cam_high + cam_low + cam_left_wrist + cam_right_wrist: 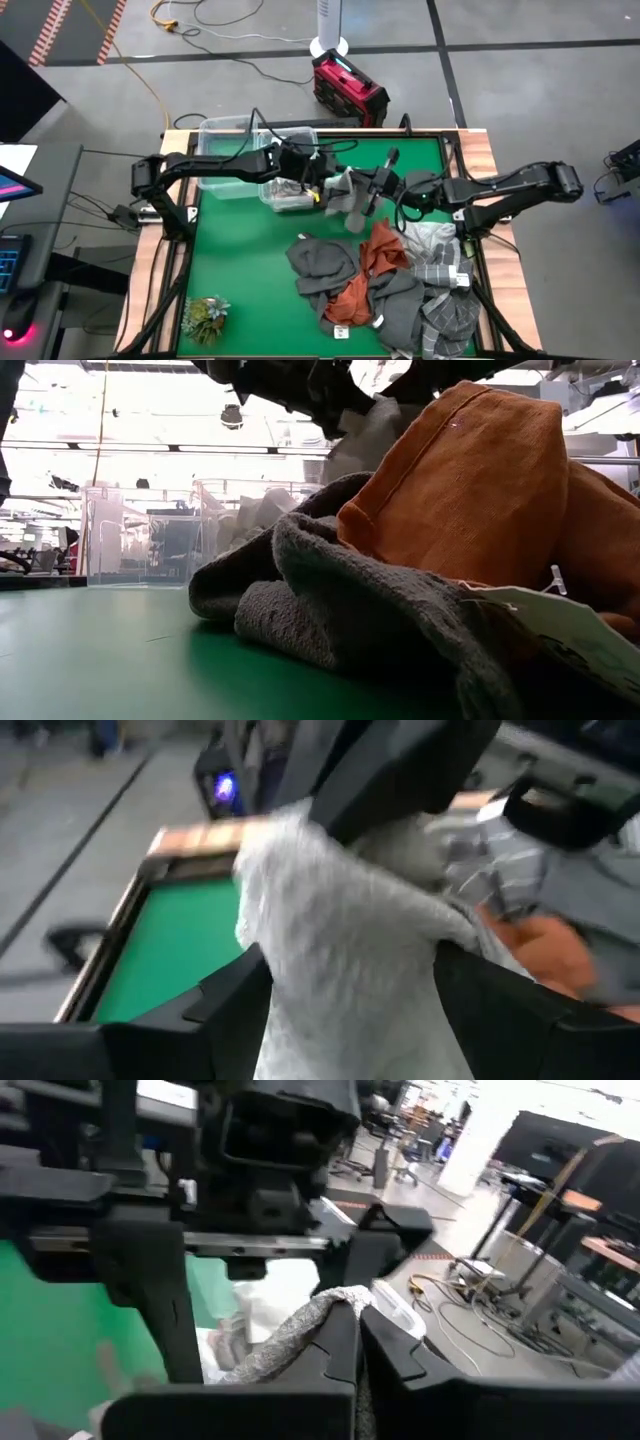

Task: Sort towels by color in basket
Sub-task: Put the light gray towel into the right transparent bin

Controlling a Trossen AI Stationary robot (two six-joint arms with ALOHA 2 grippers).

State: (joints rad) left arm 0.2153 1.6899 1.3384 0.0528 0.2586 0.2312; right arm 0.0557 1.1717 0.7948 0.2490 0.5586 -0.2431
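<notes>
A pale grey-white towel (352, 206) hangs above the table's middle, between my two grippers. My right gripper (364, 192) comes in from the right and is shut on it. My left gripper (326, 186) comes from the left and stands open, its fingers on either side of the same towel (340, 950). Just left of it are two clear plastic baskets (226, 150) (290, 188); the nearer one holds white cloth. The other towels lie heaped at the near right: dark grey (322, 262), rust-orange (380, 250) and grey plaid (440, 268). My right gripper pinches a bunched edge of the pale towel (312, 1316) between its two shut fingers. The fingers come nearly level from the table's right. The cloth hangs slack below them, clear of the table. My left gripper has the towel between its spread fingers (232, 992); I cannot tell whether they touch it.
A small green plant (205, 318) lies at the near left corner. Bare green table stretches between it and the towel heap. In the low view the heap (330, 590) fills the right half. A red box (348, 88) sits on the floor beyond the far edge.
</notes>
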